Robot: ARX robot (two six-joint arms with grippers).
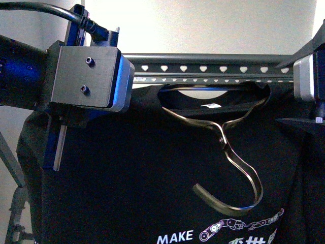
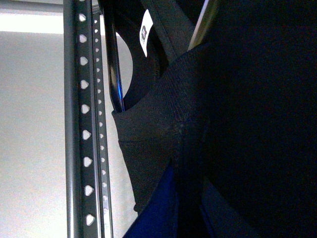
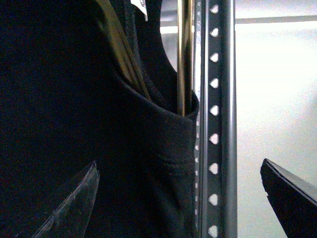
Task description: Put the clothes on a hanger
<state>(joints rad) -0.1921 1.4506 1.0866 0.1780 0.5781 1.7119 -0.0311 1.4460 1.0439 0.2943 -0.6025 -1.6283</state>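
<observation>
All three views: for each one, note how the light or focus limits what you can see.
Front view: backlit by the bright wall behind the rack rail, so the T-shirt reads as flat black, while the brass hanger glints. Left wrist view: washed-out background, shirt in deep shadow, collar slightly soft. Right wrist view: overexposed background, shirt nearly featureless.

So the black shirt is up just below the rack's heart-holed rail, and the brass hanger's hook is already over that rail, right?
No: the front view shows the hook dangling down against the chest of the black shirt, not over the rail. The shirt is indeed just below the rail.
</observation>
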